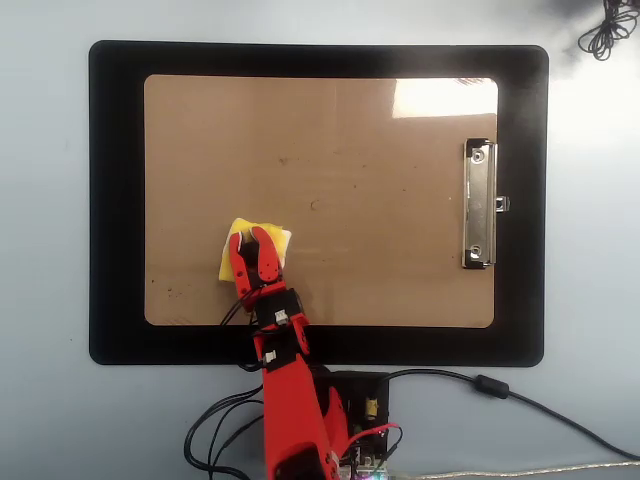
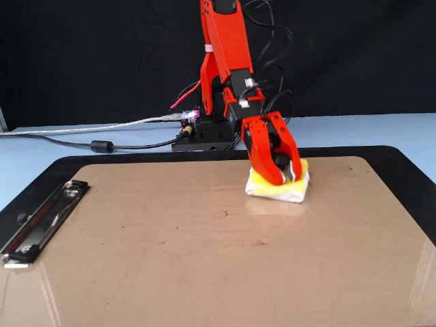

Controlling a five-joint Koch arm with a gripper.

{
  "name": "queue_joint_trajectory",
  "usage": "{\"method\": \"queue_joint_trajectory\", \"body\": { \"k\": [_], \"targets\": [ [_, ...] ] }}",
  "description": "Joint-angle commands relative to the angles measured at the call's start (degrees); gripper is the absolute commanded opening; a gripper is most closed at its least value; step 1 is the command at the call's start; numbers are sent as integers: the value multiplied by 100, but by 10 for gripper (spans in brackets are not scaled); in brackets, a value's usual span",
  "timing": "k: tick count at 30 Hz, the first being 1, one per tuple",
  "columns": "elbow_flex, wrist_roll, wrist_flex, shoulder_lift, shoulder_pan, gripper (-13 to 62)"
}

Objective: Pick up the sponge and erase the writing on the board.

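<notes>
The gripper is clenched on the sponge, pressed flat on the board near its base-side edge. No writing seems left, only faint specks. Pressing too hard could drag the board or tear the foam.

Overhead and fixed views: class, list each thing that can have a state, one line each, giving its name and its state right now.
gripper: shut on the sponge's knob, pressing it down.
sponge: held, lying flat on the board near the edge closest to the arm's base.
board: flat on the black mat, only faint specks visible, no legible writing.
metal clip: closed, nothing clamped under it.
black mat: lying flat under the board.
</notes>
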Motion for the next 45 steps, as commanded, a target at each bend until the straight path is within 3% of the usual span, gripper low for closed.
{"method": "queue_joint_trajectory", "body": {
  "k": [1,5,8,18,22,30,34,38,41,45],
  "targets": [
    [-527,-229,-88,-466,-167,-81],
    [-2426,-360,-88,-2241,-132,-81],
    [-3085,-404,-79,-2786,-44,-80],
    [-562,-9,-114,-527,3103,-81],
    [-457,439,-149,-466,3410,-80],
    [-3480,404,-158,-3164,2848,-81],
    [-2399,387,-176,-2399,2830,-81],
    [-211,387,-176,-369,2628,-81],
    [413,352,-105,800,2232,-81],
    [-167,352,-79,422,1969,-81]
  ]
}}
